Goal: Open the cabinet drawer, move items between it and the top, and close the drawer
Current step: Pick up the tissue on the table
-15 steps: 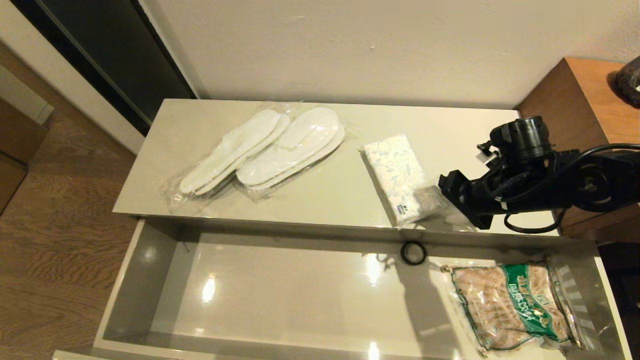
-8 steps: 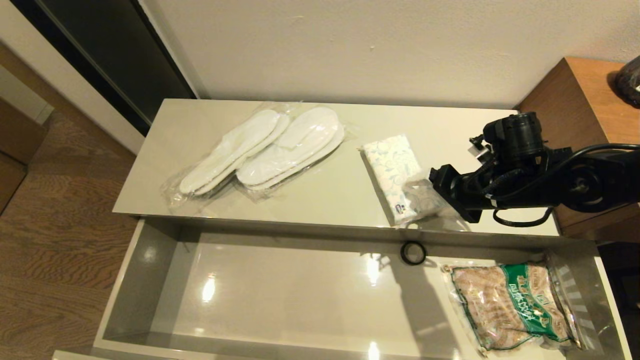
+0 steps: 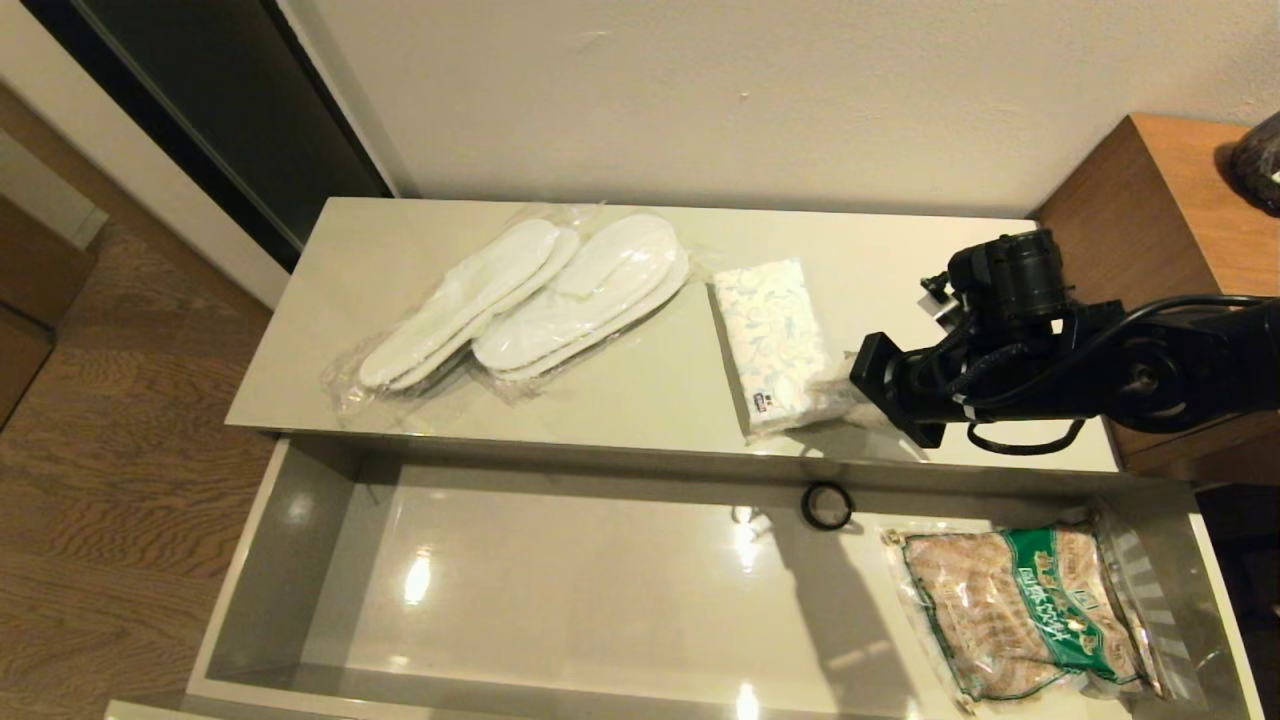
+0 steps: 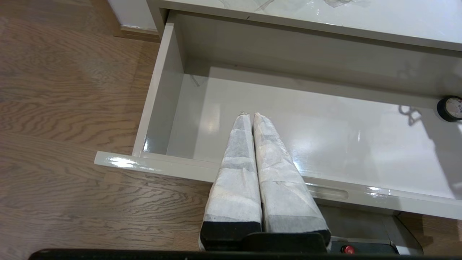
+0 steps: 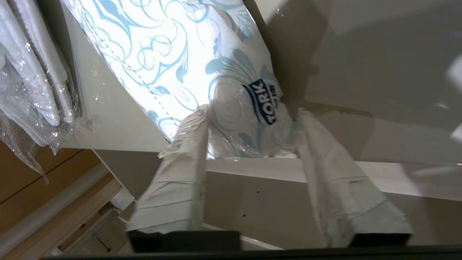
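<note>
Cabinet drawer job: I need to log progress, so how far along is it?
Done: the cabinet drawer stands pulled open. In hand: the right claw has its fingers on either side of the tissue pack at the front edge of the top; a firm grip is not clear. Left: the tissue pack and both slipper pairs lie on the top, and the drawer needs closing. The left claw idles, shut.

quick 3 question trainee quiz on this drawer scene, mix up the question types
1. True or false: the cabinet drawer is open.
2. What do the right gripper fingers straddle? A) slippers B) tissue pack C) snack bag
3. Fill in: the black ring lies in the ____.

Key: 1 true. 2 B, the tissue pack on the top. 3 drawer, beside the snack bag.
</note>
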